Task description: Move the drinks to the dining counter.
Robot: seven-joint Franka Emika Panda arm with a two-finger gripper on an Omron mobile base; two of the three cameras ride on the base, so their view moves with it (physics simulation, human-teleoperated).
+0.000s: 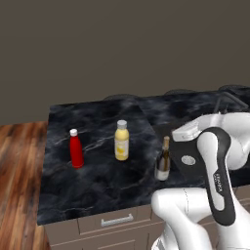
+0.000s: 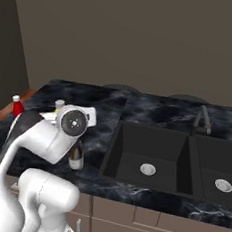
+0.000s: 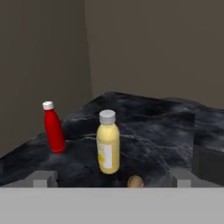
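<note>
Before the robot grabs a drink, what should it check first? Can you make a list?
1. Gripper open: ok, its fingers stand wide apart.
2. Gripper empty: ok, nothing is held.
3. Wine bottle upright and nearest the gripper: ok, its top shows between the fingers.
4. Yellow juice bottle and red bottle upright: ok, standing apart on the black marble worktop.
5. Carton in place: cannot tell.
6. Way to the dining counter: cannot tell.

The white arm rises from the base, folds at a dark elbow joint, and carries the wrist level and forward. The tool is spread wide: its two grey fingertips stand far apart and grip nothing.
</note>
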